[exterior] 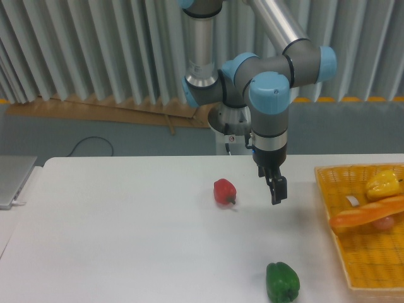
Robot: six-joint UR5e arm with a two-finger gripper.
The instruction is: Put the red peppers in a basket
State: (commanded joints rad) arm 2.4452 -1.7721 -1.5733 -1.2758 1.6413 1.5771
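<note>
Fixed camera: one red pepper (224, 191) lies on white desk (126, 240), free, apart from basket (328, 189) at right edge. Gripper (276, 189) hangs just right of it, empty, likely poised for pickup; fingers look near together, state unclear. One green pepper (281, 282) in front. One yellow pepper (383, 184) inside basket.

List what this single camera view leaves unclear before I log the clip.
- Gripper: seen side-on, dark fingers overlap, so open or shut is unreadable.
- Basket: right part cut off by the frame edge.
- Reddish item in the basket: partly hidden under the orange piece.
- Red pepper: stem too small to make out clearly.
</note>
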